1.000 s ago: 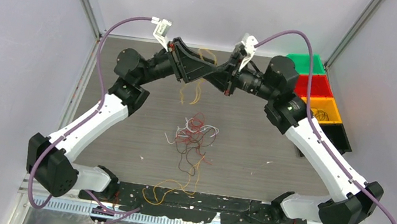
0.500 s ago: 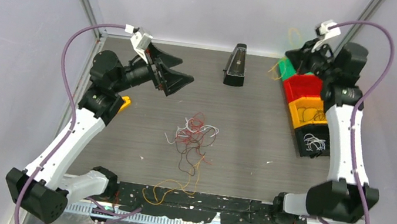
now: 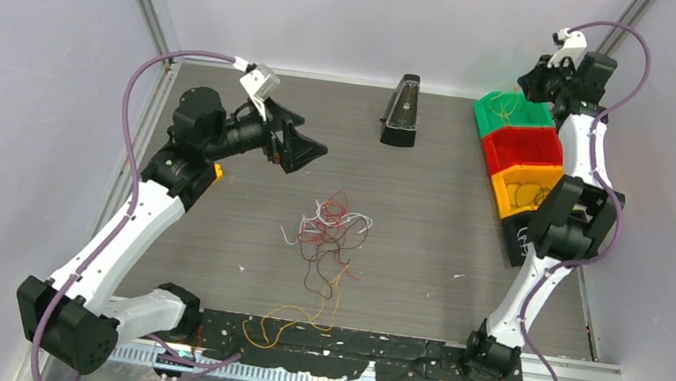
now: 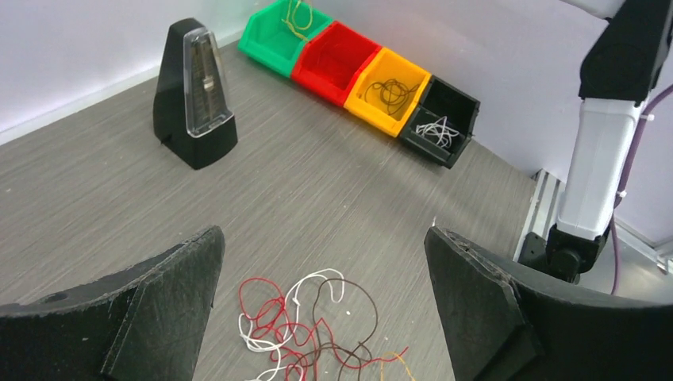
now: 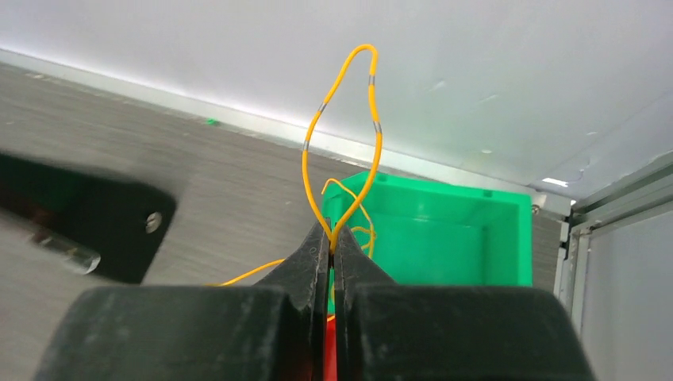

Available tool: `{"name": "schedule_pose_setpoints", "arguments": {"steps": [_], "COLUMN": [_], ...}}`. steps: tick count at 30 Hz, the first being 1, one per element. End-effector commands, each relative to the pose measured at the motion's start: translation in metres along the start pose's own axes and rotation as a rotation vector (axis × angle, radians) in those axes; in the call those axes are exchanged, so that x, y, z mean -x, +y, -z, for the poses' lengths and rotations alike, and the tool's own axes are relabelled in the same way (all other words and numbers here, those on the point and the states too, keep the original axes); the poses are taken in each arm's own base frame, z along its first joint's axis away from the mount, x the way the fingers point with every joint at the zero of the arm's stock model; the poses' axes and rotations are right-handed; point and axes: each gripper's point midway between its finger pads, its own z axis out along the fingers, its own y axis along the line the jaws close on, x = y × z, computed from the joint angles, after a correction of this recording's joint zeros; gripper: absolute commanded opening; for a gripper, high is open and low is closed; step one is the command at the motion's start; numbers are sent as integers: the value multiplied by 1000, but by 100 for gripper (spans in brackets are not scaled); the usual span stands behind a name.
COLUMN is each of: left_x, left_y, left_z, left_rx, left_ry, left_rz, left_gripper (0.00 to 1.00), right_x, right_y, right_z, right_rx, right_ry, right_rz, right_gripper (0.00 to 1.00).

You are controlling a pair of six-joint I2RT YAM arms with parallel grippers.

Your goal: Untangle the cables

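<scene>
One yellow wire [image 5: 379,147] has left upper centre and now hangs pinched in the pressed-together right gripper [image 5: 332,248] over the green bin [image 5: 468,190], upper right; the left gripper [image 4: 321,238] has spread, empty; the tangle [image 3: 333,230] remains mid-frame, awaiting further sorting.

Bare tabletop [image 3: 439,231] between the cables [image 3: 331,233] at centre and the row of bins [image 3: 519,155] along the right edge: passable. Upright metronome [image 3: 402,111] in the way at the far middle. Above the green bin [image 5: 444,246], blocked by the right gripper [image 5: 332,246], jaws pinching a yellow cable [image 5: 376,127]. Left gripper [image 3: 303,150] overhanging far left, jaws wide.
</scene>
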Motion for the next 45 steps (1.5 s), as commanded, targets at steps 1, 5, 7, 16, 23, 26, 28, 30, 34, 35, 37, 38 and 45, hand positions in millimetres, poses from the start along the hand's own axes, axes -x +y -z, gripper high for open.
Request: {"name": "schedule_pose_setpoints", "arguments": {"steps": [1,5,7,16,23,26,28,30,34,35,37,38,45], "left_x": [-6,-13,-15,-20,-22,-23,-23,-24,-26,-26,-27,-28,-27], "left_y": [14,22,27,46,48,46,44,44,44,43,43,43,46], "left_z": [0,-1,-2,-4,-6,-5,-4,-3,0,1,1,1,2], "left_rx": [50,74,86,121,116,106,100,104,111,112,111,111,118], "left_ry": [29,60,74,110,119,118,116,116,108,103,101,101,98], "left_rz": [-29,-13,-17,24,36,43,44,45,48,51,58,60,58], "left_gripper": [100,100,100,100,99,100,100,100,99,99,100,100,100], "right_x": [50,34,20,-64,-93,-102,-102,-96,-63,-51,-37,-36,-23], "right_y": [-36,-68,-79,-96,-86,-71,-64,-57,-49,-48,-45,-45,-57], "right_z": [-21,-46,-56,-70,-63,-57,-50,-41,-23,-19,-16,-17,-14], "right_rx": [-98,-186,-204,-169,-69,3,27,43,20,12,2,5,-18], "right_ry": [-159,-153,-124,115,217,235,237,228,149,122,90,91,103], "right_rz": [129,173,254,533,648,670,679,690,667,673,655,651,647], "right_gripper": [6,6,5,5,5,6,5,6,6,5,5,5,5]}}
